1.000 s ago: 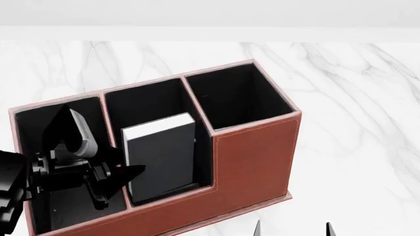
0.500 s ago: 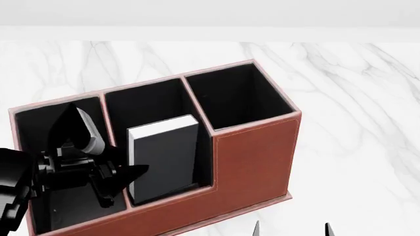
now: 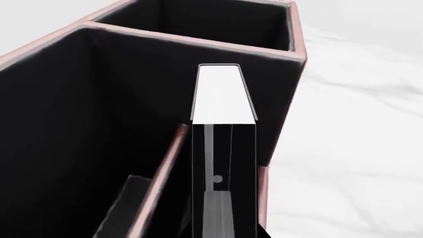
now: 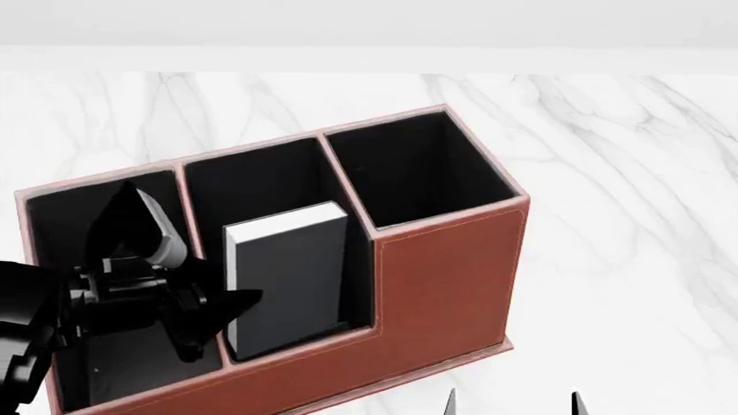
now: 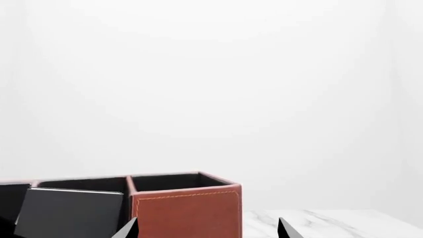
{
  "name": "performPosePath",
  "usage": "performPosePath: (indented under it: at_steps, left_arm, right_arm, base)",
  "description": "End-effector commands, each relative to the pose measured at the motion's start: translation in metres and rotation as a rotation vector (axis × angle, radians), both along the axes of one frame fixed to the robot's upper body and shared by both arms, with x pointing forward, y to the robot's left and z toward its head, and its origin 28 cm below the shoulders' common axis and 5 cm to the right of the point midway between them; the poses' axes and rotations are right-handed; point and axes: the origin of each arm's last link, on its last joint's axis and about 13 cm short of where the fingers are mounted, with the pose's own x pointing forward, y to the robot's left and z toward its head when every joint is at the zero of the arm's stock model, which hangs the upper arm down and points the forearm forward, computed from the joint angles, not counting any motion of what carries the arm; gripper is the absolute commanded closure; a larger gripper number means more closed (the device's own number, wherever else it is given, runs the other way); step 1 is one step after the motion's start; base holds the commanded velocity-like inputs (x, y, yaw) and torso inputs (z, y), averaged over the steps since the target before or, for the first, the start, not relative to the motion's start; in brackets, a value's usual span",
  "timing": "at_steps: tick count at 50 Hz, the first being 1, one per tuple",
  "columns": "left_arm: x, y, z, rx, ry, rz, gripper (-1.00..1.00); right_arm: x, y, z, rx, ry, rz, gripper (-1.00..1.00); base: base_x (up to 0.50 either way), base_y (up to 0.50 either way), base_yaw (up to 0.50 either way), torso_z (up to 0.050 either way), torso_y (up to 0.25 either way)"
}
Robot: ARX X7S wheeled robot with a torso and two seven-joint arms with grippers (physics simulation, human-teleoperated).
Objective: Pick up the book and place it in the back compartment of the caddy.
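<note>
Book stands upright — page edge up — inside caddy.

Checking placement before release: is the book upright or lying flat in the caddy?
Upright, slightly tilted. The book stands on end in the caddy's middle cell, its white page edge facing up above the low front wall.

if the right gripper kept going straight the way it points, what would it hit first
Probably the caddy: in the right wrist view its reddish-brown end wall sits just ahead, between the right gripper fingertips. Depth is unclear, so that is a guess.
</note>
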Motion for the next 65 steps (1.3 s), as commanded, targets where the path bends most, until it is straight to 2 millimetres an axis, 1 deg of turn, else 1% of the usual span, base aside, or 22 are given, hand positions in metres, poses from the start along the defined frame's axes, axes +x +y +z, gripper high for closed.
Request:
performPosePath:
  at_steps: [1,2,26,31,35,36,39,40,41,42,43,45,46,47,48,49,53,59,63,65]
  left_arm:
    - [-0.001,0.001,0.000,-0.022,0.008,0.055,1.00]
    - [-0.001,0.001,0.000,-0.022,0.007,0.059,-1.00]
    - [0.001,0.000,0.002,-0.012,-0.013,0.075,-1.00]
    - [0.003,-0.003,0.007,-0.007,-0.041,0.074,-1.00]
    - [0.007,-0.005,0.015,-0.030,-0.101,0.065,-1.00]
    - [0.008,-0.004,0.017,-0.039,-0.121,0.039,-1.00]
    - [0.009,-0.004,0.021,-0.043,-0.144,0.052,-1.00]
    - [0.006,-0.005,0.023,-0.045,-0.141,0.055,-1.00]
    - [-0.006,-0.001,0.006,-0.053,-0.072,0.062,-1.00]
    - [-0.018,0.001,-0.001,-0.049,-0.018,0.089,-1.00]
    - [-0.024,-0.001,0.007,-0.048,-0.051,0.077,-1.00]
    - [-0.035,-0.010,0.040,-0.035,-0.207,0.044,-1.00]
    - [-0.041,-0.012,0.046,-0.036,-0.235,0.028,-1.00]
    - [-0.051,-0.014,0.051,-0.027,-0.245,0.033,-1.00]
    - [-0.056,-0.015,0.052,-0.033,-0.257,0.019,-1.00]
    - [-0.066,-0.016,0.056,-0.032,-0.269,0.017,-1.00]
    - [-0.081,-0.020,0.061,-0.028,-0.290,0.003,-1.00]
    - [-0.109,-0.026,0.071,-0.022,-0.349,-0.010,-1.00]
    - [-0.121,-0.028,0.074,-0.004,-0.375,-0.006,-1.00]
    - [-0.130,-0.030,0.076,-0.017,-0.388,-0.032,-1.00]
  right_arm:
    - [0.000,0.000,0.000,0.002,-0.001,0.001,-1.00]
    - [0.000,0.000,0.000,0.003,-0.001,0.002,-1.00]
    - [0.001,0.000,0.000,0.004,0.004,0.010,-1.00]
    - [0.000,0.000,0.000,0.003,0.003,0.009,-1.00]
    - [0.000,0.000,0.000,0.004,0.001,0.007,-1.00]
    - [0.000,0.000,0.000,0.004,0.002,0.007,-1.00]
    - [0.000,0.000,0.001,0.003,-0.001,0.010,-1.00]
    - [0.000,0.000,0.001,0.004,-0.001,0.009,-1.00]
    - [0.001,0.001,0.001,0.003,-0.001,0.010,-1.00]
    - [0.001,0.001,0.001,0.001,-0.003,0.010,-1.00]
    - [0.002,0.001,0.002,0.005,-0.002,0.011,-1.00]
    - [0.003,0.001,0.002,0.006,-0.005,0.011,-1.00]
    - [0.003,0.001,0.002,0.005,-0.005,0.011,-1.00]
    - [0.006,0.001,0.003,0.005,-0.002,0.006,-1.00]
    - [0.007,0.000,0.003,0.006,-0.003,0.003,-1.00]
    - [0.008,0.000,0.007,0.007,-0.008,-0.003,-1.00]
    - [0.011,-0.001,0.016,-0.003,-0.028,-0.018,-1.00]
    - [0.017,-0.002,0.041,-0.016,-0.077,-0.044,-1.00]
    - [0.017,-0.003,0.050,-0.021,-0.095,-0.054,-1.00]
    - [0.017,-0.003,0.056,-0.026,-0.107,-0.059,-1.00]
  base:
    - [0.00,0.00,0.00,0.000,0.000]
    - [0.00,0.00,0.00,0.000,0.000]
    - [0.00,0.00,0.00,0.000,0.000]
    - [0.00,0.00,0.00,0.000,0.000]
    - [0.00,0.00,0.00,0.000,0.000]
    - [0.00,0.00,0.00,0.000,0.000]
    - [0.00,0.00,0.00,0.000,0.000]
    - [0.00,0.00,0.00,0.000,0.000]
    - [0.00,0.00,0.00,0.000,0.000]
    - [0.00,0.00,0.00,0.000,0.000]
    - [0.00,0.00,0.00,0.000,0.000]
    - [0.00,0.00,0.00,0.000,0.000]
    - [0.00,0.00,0.00,0.000,0.000]
    - [0.00,0.00,0.00,0.000,0.000]
    - [0.00,0.00,0.00,0.000,0.000]
    - [0.00,0.00,0.00,0.000,0.000]
    - [0.00,0.00,0.00,0.000,0.000]
    - [0.00,0.00,0.00,0.000,0.000]
    - [0.00,0.00,0.00,0.000,0.000]
    - [0.00,0.00,0.00,0.000,0.000]
